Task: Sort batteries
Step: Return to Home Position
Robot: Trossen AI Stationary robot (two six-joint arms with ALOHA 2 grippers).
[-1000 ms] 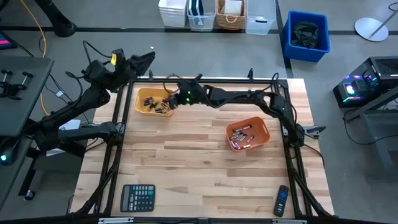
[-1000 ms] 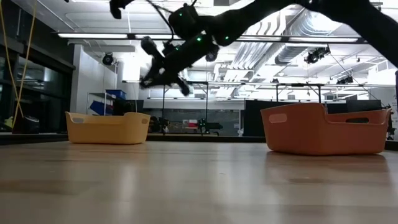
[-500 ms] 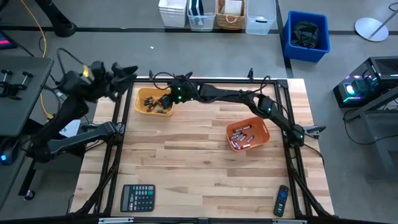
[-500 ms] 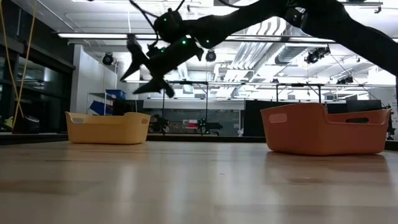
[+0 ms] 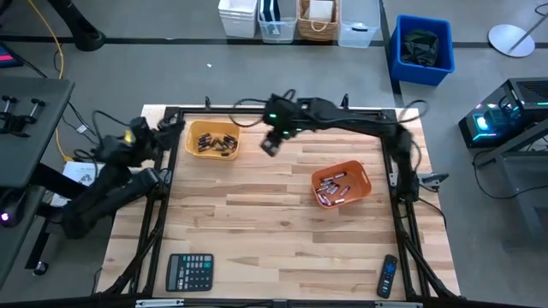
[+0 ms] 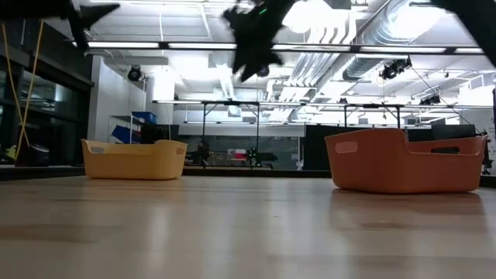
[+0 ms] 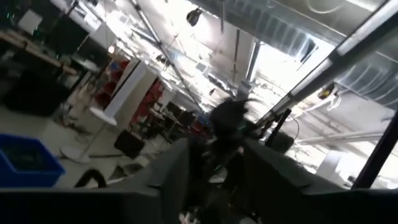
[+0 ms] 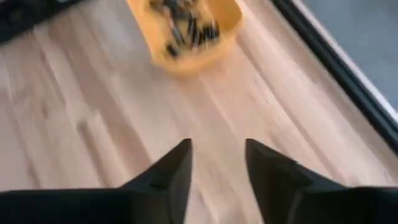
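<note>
Hanging above the worktop (image 5: 257, 231) near 12 o'clock, the right hand (image 5: 269, 144) has its two fingers parted with nothing between them, as its wrist view makes plain. The left hand (image 5: 168, 126) sits off the worktop's edge around 10 o'clock, pointed roughly level, tipped slightly up, its fingers also spread and apparently empty. The dark batteries (image 5: 216, 144) lie in the yellow bin (image 5: 189, 141) at 11 o'clock, just to the 9 o'clock side of the right hand. The silvery batteries (image 5: 334, 186) lie in the orange bin (image 5: 364, 175) near 3 o'clock. Sorting looks finished, so the risk lies in the retreat. The right arm's way home likely passes over the orange bin, and a low elbow or dipping hand could clip a rim, shoving the bin or spilling cells. In the low view the hand rides well above both bins, so that seems unlikely.
</note>
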